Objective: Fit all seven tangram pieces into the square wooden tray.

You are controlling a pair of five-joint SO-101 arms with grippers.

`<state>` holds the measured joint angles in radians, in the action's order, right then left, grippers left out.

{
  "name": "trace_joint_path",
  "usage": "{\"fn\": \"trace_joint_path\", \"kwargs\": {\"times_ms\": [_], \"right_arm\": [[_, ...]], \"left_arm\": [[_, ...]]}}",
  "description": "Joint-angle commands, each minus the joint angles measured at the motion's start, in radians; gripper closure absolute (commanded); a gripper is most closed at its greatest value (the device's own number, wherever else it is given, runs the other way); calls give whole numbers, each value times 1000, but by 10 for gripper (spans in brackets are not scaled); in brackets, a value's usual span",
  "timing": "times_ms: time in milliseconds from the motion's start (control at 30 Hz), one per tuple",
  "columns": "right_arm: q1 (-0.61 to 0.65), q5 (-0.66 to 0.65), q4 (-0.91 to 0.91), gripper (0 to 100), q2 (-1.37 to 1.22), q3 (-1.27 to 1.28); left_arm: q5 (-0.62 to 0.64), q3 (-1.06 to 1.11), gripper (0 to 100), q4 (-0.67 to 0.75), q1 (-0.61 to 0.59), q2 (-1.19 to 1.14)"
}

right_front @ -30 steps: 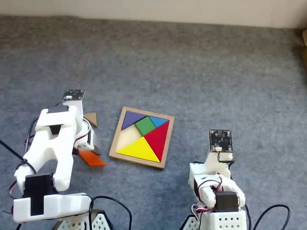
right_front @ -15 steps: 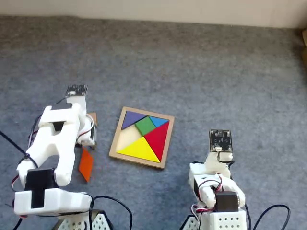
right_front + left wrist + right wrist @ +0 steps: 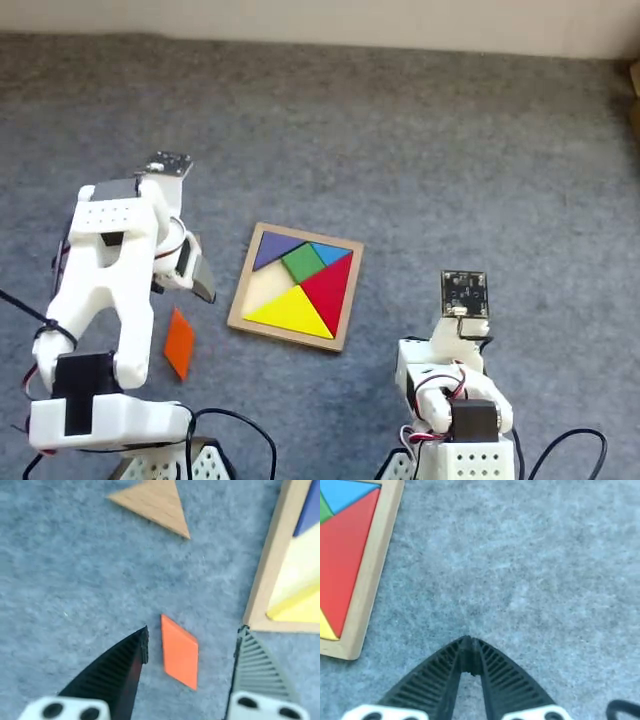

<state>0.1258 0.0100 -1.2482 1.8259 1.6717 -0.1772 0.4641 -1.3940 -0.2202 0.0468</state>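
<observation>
Left gripper [image 3: 194,630]: my fingers are spread wide, holding nothing. The orange parallelogram [image 3: 180,651] lies flat on the carpet between them, closer to the dark finger, its long axis roughly along the fingers, slightly skewed. The tray [image 3: 262,580] sits just outside the pale finger, the tan triangle [image 3: 152,502] ahead of the tips. My wrist points down over the piece. The right gripper [image 3: 468,640] is pinched closed and well apart, so the pick looks like left's.

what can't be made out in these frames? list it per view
- Tan triangle: its apex is cut off by the left wrist view's edge.
- Wooden tray: both wrist views crop it at an edge, so the full layout can't be read there.
- Left claw: in the high view, the left arm covers most of it, so its gap can't be judged there.
</observation>
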Motion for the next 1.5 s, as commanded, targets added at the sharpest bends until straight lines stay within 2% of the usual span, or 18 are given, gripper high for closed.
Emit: {"fn": "trace_joint_path", "kwargs": {"times_ms": [0,133,333,433,700,900,1167,1333,1467], "right_arm": [[-13,5,-4,993,10,148],[-13,5,-4,993,10,148],[-13,5,-4,993,10,148],[-13,5,-4,993,10,148],[-13,5,-4,993,10,148],[-13,5,-4,993,10,148],[-13,5,-4,993,10,148],[-13,5,-4,993,10,148],[-13,5,-4,993,10,148]], "left_arm": [[-77,64,724,-15,19,45],[-149,245,773,104,12,127],[-157,463,787,278,12,199],[-152,478,794,290,12,188],[-152,478,941,359,19,189],[-150,364,995,347,16,191],[-107,140,995,169,21,191],[-91,12,995,72,111,191],[-6,-42,995,68,220,189]]}}
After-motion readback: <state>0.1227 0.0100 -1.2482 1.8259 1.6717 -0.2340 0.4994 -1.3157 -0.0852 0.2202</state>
